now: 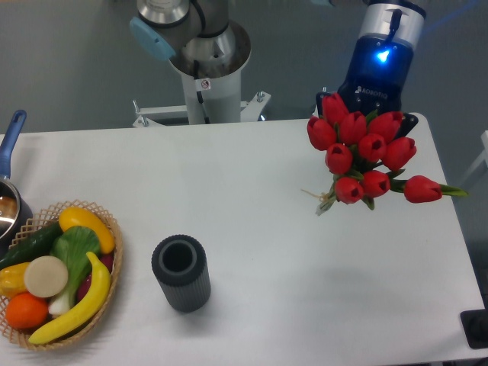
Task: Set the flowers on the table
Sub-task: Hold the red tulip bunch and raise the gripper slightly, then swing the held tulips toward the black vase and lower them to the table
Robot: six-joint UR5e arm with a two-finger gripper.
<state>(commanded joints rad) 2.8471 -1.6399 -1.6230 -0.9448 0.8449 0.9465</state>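
The gripper comes down at the far right of the table, its dark body lit by a blue lamp, and the flowers sit right in front of its lower end. The red heads cover the fingers, so I cannot tell whether they are clenched on the stems or released. The bunch faces the camera as a tight cluster of red blooms, with one bloom sticking out to the right on a green stem and the tan string showing at its lower left, over the white top. Whether the stems touch the table cannot be told. Near the middle front stands a dark ribbed vase, upright, its open mouth visible, well apart from the flowers. At the near left corner is a wicker basket holding a banana, an orange, a cucumber and other produce. Just beyond it, at the left edge, a pot with a blue handle is partly cut off.
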